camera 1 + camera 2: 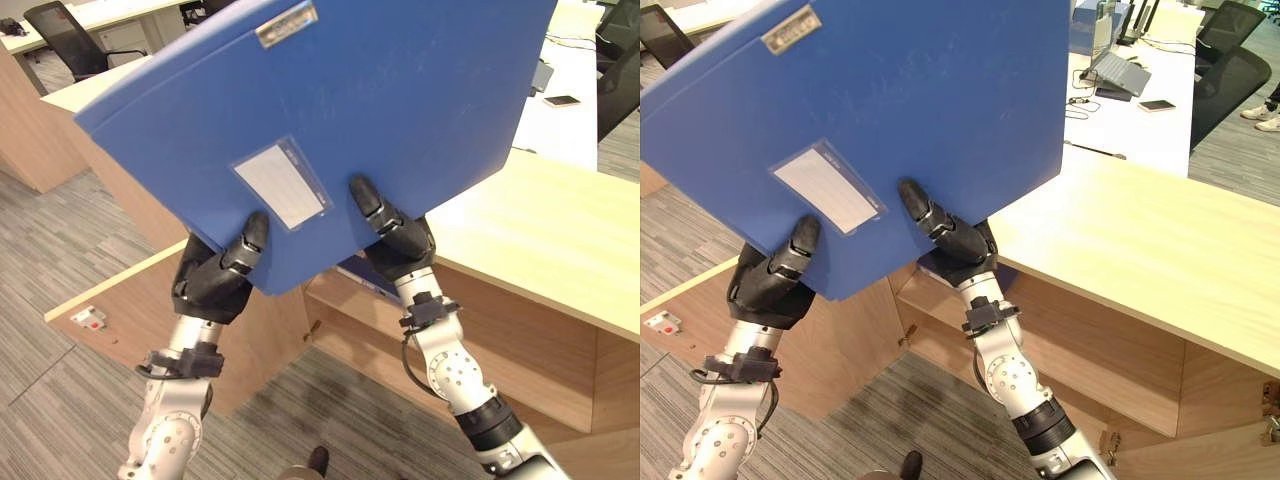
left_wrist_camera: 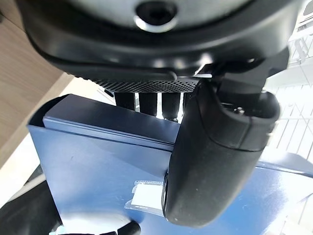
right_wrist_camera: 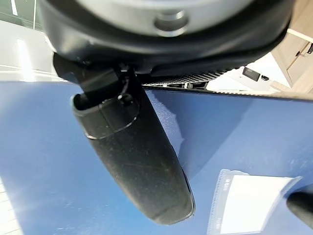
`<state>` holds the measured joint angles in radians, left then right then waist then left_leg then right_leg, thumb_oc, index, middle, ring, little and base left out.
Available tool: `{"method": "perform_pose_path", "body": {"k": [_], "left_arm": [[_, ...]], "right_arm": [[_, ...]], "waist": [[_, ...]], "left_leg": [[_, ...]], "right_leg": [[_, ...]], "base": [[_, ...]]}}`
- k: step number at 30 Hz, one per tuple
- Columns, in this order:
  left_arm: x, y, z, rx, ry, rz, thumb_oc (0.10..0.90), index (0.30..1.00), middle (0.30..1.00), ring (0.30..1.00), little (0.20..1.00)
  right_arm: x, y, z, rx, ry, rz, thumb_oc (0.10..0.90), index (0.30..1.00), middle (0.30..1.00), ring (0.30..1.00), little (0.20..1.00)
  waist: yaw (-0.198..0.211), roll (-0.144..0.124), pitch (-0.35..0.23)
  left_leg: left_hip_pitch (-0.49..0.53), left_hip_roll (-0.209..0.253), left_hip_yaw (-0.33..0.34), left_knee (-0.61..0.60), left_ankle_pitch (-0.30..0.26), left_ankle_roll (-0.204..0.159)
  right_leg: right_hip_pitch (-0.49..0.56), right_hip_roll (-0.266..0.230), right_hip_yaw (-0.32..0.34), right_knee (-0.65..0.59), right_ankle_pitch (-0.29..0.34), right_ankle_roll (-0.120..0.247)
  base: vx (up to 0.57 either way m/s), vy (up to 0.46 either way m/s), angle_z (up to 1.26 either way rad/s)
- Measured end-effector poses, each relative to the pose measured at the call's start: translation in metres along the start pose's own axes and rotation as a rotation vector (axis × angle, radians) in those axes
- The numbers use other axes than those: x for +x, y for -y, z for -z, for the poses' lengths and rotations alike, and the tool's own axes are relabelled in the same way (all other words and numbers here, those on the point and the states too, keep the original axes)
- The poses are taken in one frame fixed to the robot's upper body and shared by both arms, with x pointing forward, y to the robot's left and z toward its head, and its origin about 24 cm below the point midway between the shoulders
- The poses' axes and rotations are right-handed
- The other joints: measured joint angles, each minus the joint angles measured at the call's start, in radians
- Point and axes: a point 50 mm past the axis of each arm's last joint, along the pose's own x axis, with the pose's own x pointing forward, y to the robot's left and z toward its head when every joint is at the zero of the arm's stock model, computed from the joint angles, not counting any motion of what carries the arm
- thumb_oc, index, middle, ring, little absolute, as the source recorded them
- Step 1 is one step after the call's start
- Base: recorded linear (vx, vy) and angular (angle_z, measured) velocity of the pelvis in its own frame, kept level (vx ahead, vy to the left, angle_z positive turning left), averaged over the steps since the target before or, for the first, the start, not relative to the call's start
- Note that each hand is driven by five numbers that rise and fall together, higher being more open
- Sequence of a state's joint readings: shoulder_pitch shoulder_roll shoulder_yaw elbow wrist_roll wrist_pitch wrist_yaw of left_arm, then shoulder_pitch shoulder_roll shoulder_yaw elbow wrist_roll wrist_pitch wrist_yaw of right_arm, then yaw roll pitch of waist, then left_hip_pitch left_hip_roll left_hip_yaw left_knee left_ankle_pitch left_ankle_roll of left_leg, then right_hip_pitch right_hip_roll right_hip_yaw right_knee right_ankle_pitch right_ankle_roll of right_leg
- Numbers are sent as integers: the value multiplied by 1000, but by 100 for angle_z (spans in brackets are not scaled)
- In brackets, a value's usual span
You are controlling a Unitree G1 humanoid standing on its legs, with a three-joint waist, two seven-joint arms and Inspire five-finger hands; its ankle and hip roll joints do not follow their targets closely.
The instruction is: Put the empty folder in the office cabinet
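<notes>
Blue folder [image 1: 340, 110] held up before me, clear of the desk [image 1: 545, 235]. Left robot hand [image 1: 225, 270] pinches its lower edge, right robot hand [image 1: 395, 235] still open there, thumbs on the face. Open cabinet [image 1: 350, 320] lies below, behind the folder.

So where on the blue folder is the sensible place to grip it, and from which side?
Along its near lower edge, from below, one hand each side of the label pocket. The blue folder is broad and tilted; left hand already pinches it there, right hand still open, thumbs on its face.
</notes>
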<state>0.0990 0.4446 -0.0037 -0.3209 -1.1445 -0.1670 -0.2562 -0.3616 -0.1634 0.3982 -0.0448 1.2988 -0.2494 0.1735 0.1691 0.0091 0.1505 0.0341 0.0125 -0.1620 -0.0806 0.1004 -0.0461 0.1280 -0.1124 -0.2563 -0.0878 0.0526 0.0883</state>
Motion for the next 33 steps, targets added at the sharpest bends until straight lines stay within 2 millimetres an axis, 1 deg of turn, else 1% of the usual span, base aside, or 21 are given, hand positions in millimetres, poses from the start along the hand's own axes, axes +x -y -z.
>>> {"method": "perform_pose_path", "body": {"k": [4, 5, 6, 13, 23, 24, 25, 30, 31, 32, 33], "left_arm": [[0, 0, 0, 0, -2, -2, 400, 300, 300, 300, 300], [0, 0, 1, 1, -2, -3, 400, 300, 300, 300, 300], [0, 0, 1, 2, -1, -3, 400, 300, 300, 300, 300], [-1, -1, 4, -20, 8, -40, 400, 300, 300, 300, 300], [-1, -2, 4, -15, 7, -43, 400, 300, 300, 300, 300], [-2, -2, 4, -13, 7, -44, 736, 804, 804, 804, 804], [-2, -2, 4, -8, 6, -48, 800, 900, 900, 900, 900], [-9, -8, 5, 19, -9, -102, 800, 900, 900, 900, 900], [-14, -12, 5, 59, -20, -124, 800, 900, 900, 900, 900], [-23, -22, 3, 134, -37, -179, 800, 900, 900, 900, 900], [-28, -26, 2, 154, -44, -211, 800, 900, 900, 900, 900]], "right_arm": [[0, 0, -1, -1, 9, 1, 800, 900, 900, 900, 900], [0, 0, -1, 0, 9, 1, 565, 547, 547, 547, 547], [0, 0, -1, -1, 10, 1, 400, 300, 300, 300, 300], [0, -1, -1, -1, 9, -18, 400, 300, 300, 300, 300], [0, 0, 0, -2, -2, -13, 400, 300, 300, 300, 300], [-1, 0, 0, -1, -4, -12, 400, 300, 300, 300, 300], [-2, 1, 0, 0, -8, -8, 400, 300, 300, 300, 300], [-10, 7, 1, -17, -48, 20, 400, 300, 300, 300, 300], [-15, 12, 0, -38, -78, 36, 400, 300, 300, 300, 300], [-26, 21, -2, -101, -151, 67, 400, 300, 300, 300, 300], [-31, 24, -1, -122, -178, 79, 400, 300, 300, 300, 300]], "waist": [[-1, 3, 0], [-1, 4, 0], [-2, 4, 0], [-2, 4, 0], [-2, 4, 0], [-2, 4, 0], [-2, 4, 0], [-4, 3, 0], [-4, 3, 0], [-3, 3, 0], [-3, 3, 0]], "left_leg": [[0, 0, 1, 0, 0, 0], [1, 0, 1, 0, 0, 0], [1, 0, 1, 0, 0, 0], [1, 0, 1, 0, 0, 0], [1, 0, 0, 0, 0, 0], [1, 0, 1, 0, 0, 0], [1, 0, 1, 0, 0, 0], [2, 0, 1, 0, 0, 0], [2, 0, 1, 0, 0, 0], [2, 0, 1, 0, 0, 0], [2, 0, 0, 0, 0, 0]], "right_leg": [[0, 0, 1, 0, 0, 0], [0, 0, 1, 0, 0, 0], [0, 0, 1, 0, 0, 0], [0, 0, 1, 0, 0, 0], [0, 1, 0, 0, 0, 0], [0, 0, 0, 0, 0, 0], [1, 0, 0, 0, 0, 0], [1, 0, 0, 0, 0, 0], [1, 0, 0, 0, 0, 0], [2, 0, 0, 0, 0, 0], [2, 0, 0, 0, 0, 1]], "base": [[0, 0, 0], [0, 0, 0], [0, 0, 0], [0, 0, 0], [0, 0, 0], [0, 0, 0], [0, 0, 0], [0, 0, 0], [0, 0, 0], [0, 0, 0], [0, 0, 0]]}}
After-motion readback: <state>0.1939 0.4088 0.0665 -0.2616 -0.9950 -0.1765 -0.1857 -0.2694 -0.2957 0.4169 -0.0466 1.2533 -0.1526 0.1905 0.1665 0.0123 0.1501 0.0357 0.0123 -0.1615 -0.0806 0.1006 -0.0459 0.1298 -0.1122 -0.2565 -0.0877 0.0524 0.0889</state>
